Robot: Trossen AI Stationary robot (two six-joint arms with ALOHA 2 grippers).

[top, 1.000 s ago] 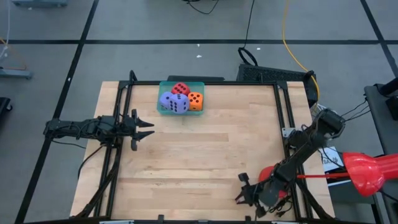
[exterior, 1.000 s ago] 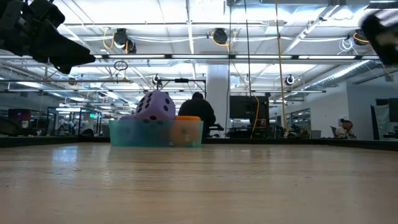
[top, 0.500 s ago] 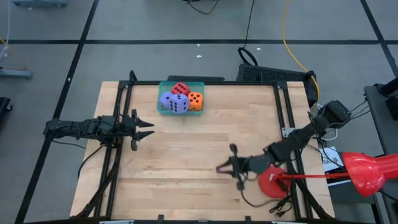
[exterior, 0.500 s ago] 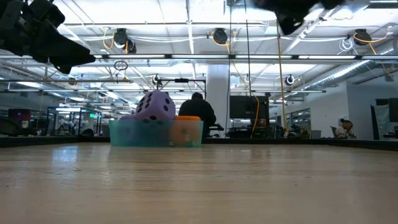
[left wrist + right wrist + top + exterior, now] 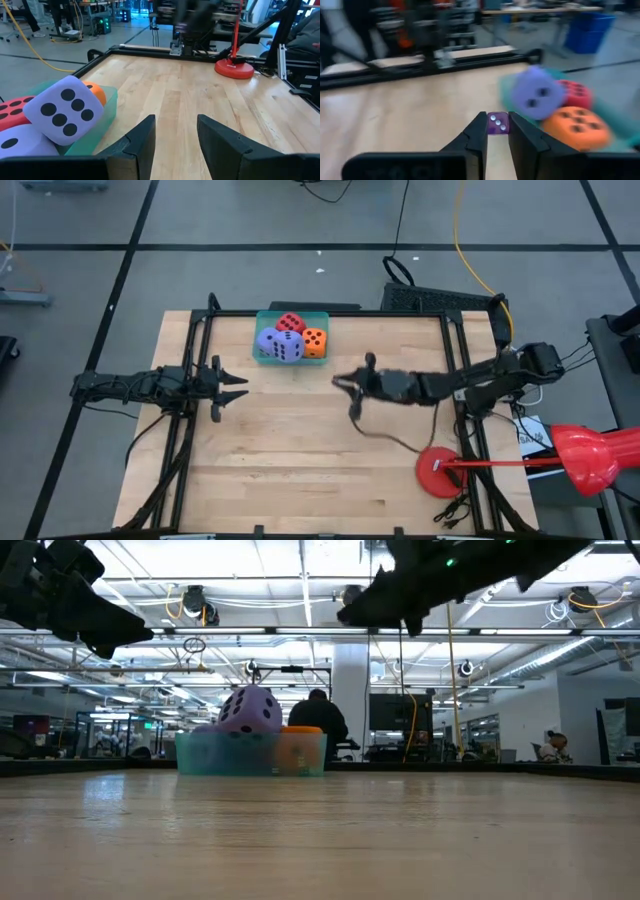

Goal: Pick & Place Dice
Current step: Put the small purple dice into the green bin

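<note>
1. Worktop (image 5: 320,430): pale wood planks, visible grain, smooth with a low sheen.
2. Tray (image 5: 102,117): translucent teal plastic, slightly glossy.
3. Large dice (image 5: 290,338): looked soft and foam-like, matt, with flat dark pips.
4. Small purple die (image 5: 497,123) between the right claw's (image 5: 498,135) fingers: glossy, hard-looking, white pips.
5. Both claws, left (image 5: 174,137) included: dark matt plastic or metal.
6. Frame rails (image 5: 455,360): black matt metal.

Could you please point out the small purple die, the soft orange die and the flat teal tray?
Small purple die (image 5: 497,123), right wrist view, pipped face.
Soft orange die (image 5: 314,341), high view, top face.
Flat teal tray (image 5: 205,753), low view, front wall.
</note>
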